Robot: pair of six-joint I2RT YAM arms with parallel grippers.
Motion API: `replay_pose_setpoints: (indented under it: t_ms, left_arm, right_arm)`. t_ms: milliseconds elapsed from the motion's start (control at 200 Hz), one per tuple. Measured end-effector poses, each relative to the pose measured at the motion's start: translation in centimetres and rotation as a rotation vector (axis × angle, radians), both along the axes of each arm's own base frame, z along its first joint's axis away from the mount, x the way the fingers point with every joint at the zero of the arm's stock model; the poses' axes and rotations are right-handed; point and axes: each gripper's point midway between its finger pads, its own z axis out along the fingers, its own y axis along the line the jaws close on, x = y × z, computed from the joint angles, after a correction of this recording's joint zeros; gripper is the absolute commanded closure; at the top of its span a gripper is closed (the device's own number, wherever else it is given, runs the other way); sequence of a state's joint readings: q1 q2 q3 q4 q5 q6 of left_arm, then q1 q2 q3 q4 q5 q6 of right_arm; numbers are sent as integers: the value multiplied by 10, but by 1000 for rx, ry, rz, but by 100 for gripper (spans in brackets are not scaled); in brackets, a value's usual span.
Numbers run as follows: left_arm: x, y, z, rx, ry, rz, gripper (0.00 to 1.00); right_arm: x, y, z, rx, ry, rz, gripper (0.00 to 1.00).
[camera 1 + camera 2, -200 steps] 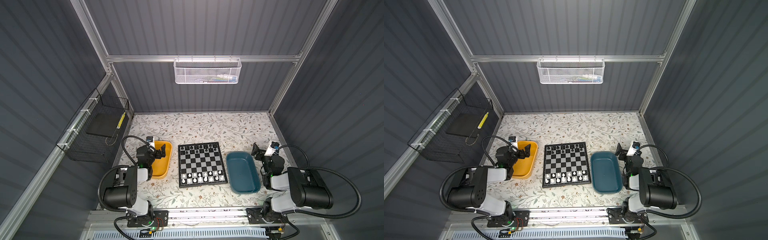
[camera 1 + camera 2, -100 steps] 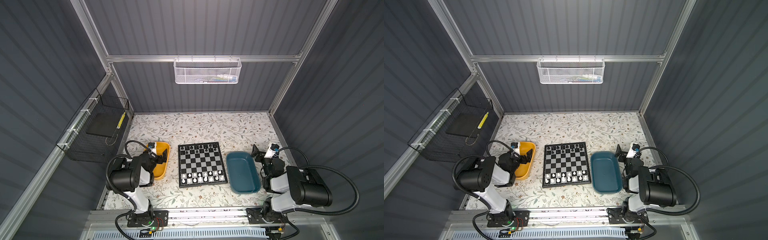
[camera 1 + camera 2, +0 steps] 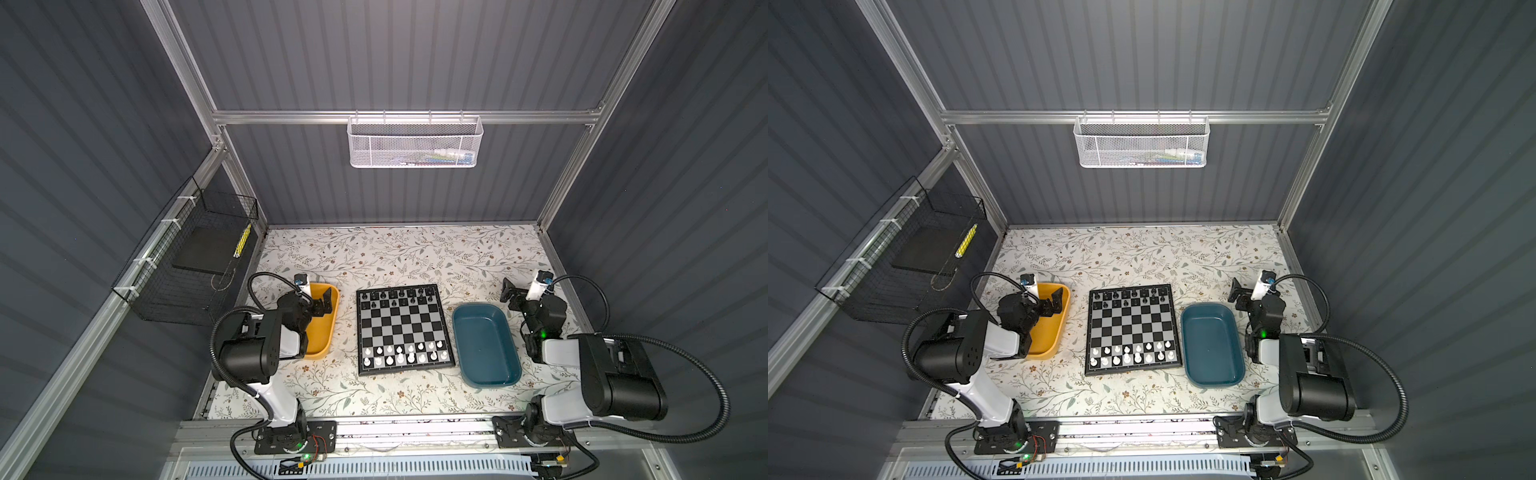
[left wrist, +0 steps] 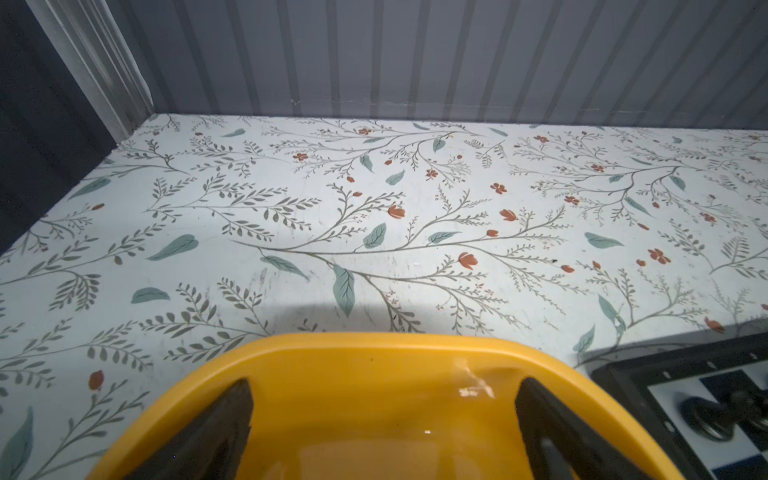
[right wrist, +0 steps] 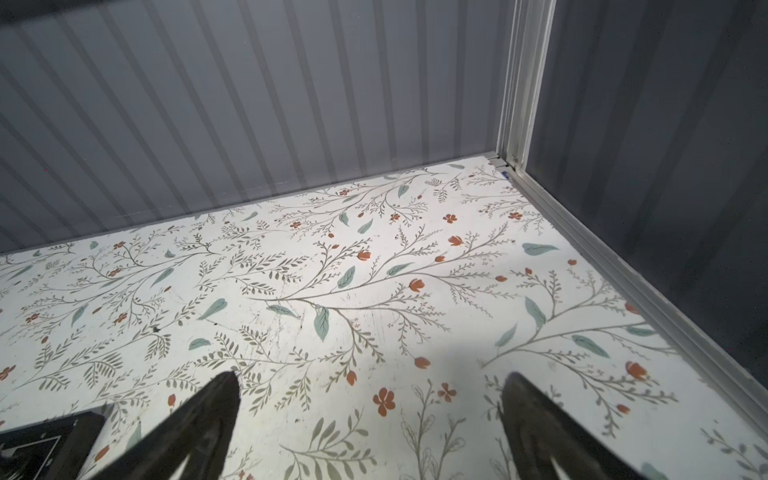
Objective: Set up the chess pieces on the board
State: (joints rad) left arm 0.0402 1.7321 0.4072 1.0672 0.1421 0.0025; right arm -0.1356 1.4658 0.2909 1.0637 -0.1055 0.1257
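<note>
Claws spread wide on either side of the board (image 3: 401, 328), both empty.
Left claw (image 3: 323, 304) hangs over the far end of a yellow tray (image 3: 331, 332) with its fingers well apart and nothing between them; the board lies just beside it, toward the right claw (image 3: 511, 296). That claw is likewise spread and grips nothing, over the bare floral surface (image 3: 415, 253) just past the far corner of a teal tray (image 3: 484, 349), which sits between it and the board. Black chess pieces (image 3: 395, 296) crowd the board's far edge, about level with both claws; white chess pieces (image 3: 405, 357) stand in the two near rows, back toward the arm bases.
</note>
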Motion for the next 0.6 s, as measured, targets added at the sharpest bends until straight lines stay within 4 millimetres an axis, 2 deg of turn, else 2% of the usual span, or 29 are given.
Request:
replay_pose_setpoints:
  t_ms: [220, 600]
  left_arm:
    - [-3, 1, -12, 7, 58, 14, 0]
    - [-2, 3, -15, 12, 72, 26, 0]
  right_arm:
    - [-1, 0, -5, 0, 22, 1, 1]
    - [-1, 0, -6, 0, 27, 1, 1]
